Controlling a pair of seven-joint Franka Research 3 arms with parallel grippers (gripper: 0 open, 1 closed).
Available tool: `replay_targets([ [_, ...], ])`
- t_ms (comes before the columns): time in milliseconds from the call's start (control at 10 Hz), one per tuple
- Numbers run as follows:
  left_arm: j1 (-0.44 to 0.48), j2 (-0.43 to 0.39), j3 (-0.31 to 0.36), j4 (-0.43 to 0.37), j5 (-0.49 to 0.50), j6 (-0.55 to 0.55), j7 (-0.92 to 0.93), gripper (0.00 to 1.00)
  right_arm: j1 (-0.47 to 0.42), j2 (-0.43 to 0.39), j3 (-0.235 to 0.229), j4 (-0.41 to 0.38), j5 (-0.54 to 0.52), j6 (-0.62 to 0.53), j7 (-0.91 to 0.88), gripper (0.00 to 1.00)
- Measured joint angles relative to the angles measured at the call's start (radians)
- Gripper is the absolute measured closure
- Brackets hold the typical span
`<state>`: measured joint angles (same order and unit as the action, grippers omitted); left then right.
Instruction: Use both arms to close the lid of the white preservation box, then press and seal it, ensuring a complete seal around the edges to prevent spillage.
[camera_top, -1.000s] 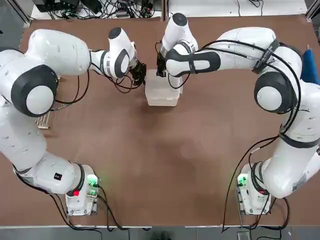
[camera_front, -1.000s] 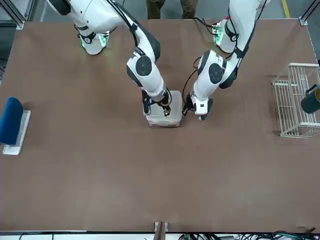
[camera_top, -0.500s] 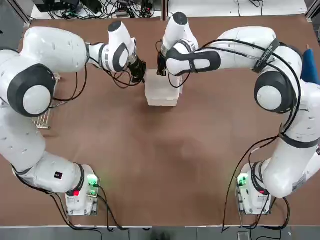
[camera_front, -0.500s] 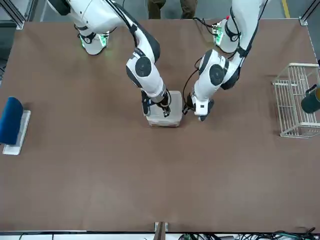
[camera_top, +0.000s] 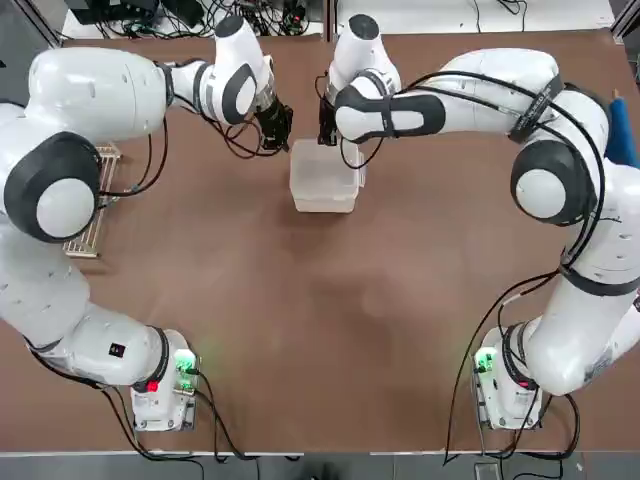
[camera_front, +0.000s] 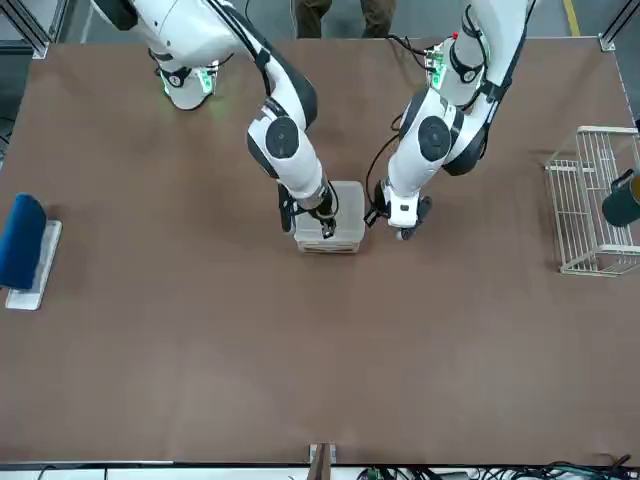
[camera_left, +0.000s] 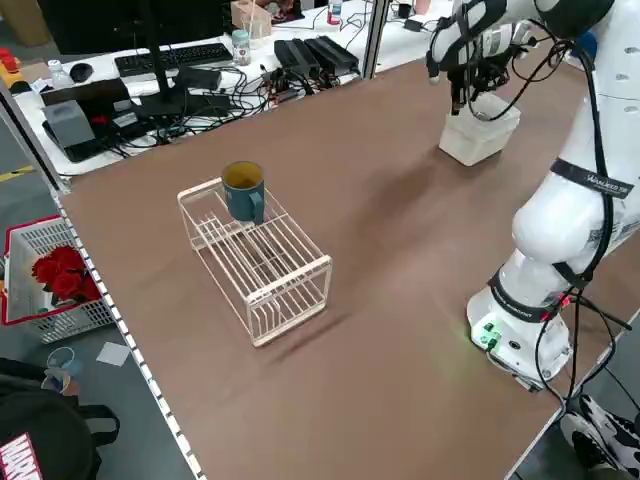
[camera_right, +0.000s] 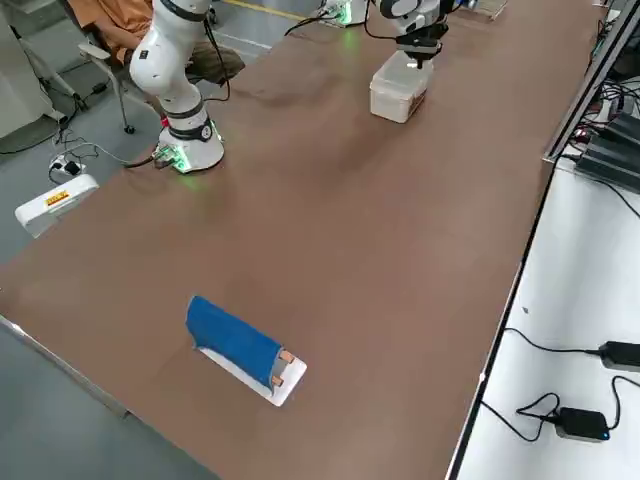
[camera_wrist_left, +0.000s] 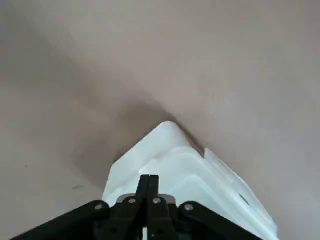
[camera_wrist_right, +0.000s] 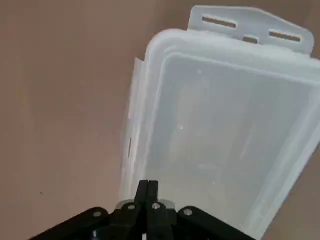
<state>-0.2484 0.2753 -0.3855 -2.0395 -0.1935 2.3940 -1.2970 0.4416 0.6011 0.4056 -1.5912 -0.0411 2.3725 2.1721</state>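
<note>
Top view: shows the white preservation box (camera_top: 325, 180) at the table's (camera_top: 300, 310) far middle, long axis seemingly running away from the robot; shows the left gripper (camera_top: 287, 146) beside a far corner, the right gripper (camera_top: 328, 142) at the far end.

Front view: shows translucent plastic, rounded corners.

Left wrist view: shows fingers pressed together.

Right wrist view: shows fingers shut, slotted tab (camera_wrist_right: 250, 29) along the lid's (camera_wrist_right: 220, 120) short end.

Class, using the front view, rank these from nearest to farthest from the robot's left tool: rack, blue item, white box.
1. White box: right beside the left tool, on its right.
2. Rack: out on the robot's left.
3. Blue item: far on the robot's right.
</note>
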Motion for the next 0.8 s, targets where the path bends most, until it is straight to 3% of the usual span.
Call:
replay_targets([
  [200,-0.015,0.002,-0.002,0.063,0.018,-0.059,-0.084,0.99,-0.024,-0.03,0.0,0.006,0.0,-0.071,-0.038,0.99],
  [500,-0.084,0.05,-0.007,0.138,0.077,-0.066,-0.234,0.99,-0.094,-0.089,0.001,0.0,0.001,-0.206,-0.184,0.99],
  [800,-0.154,0.142,-0.007,0.236,0.13,-0.066,-0.335,0.99,-0.224,-0.149,0.001,-0.101,0.085,-0.232,-0.42,0.99],
])
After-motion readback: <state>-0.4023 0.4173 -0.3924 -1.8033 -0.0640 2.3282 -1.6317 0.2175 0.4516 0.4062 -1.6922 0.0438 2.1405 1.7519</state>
